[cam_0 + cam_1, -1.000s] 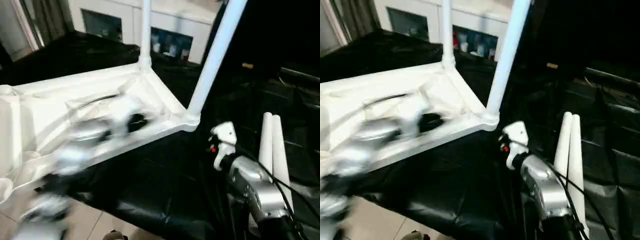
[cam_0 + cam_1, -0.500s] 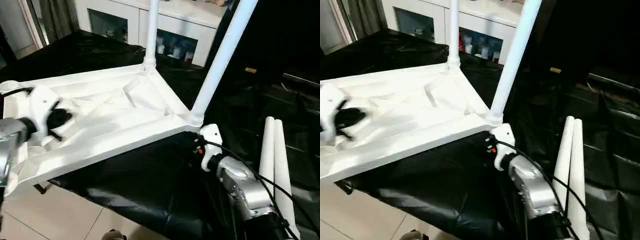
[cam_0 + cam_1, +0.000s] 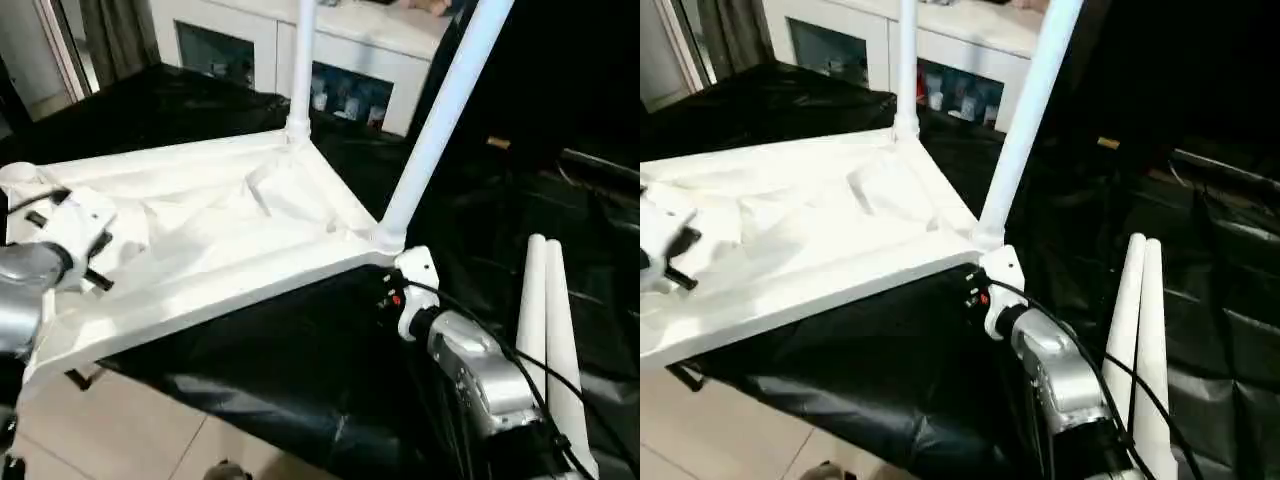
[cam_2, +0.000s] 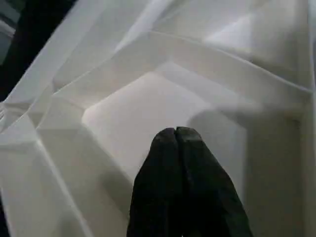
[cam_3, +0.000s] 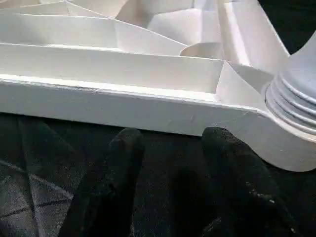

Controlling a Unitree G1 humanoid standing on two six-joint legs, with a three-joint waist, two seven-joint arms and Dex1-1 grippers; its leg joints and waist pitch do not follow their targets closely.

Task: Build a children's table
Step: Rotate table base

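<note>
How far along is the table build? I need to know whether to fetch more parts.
Done: two legs stand screwed into the right-hand corner sockets of the upturned tabletop. In hand: nothing is held; the left hand is shut over the ribbed underside, and the right hand is open just short of the tabletop's near edge. Left: two loose legs lying on the black cover still need fitting.
</note>
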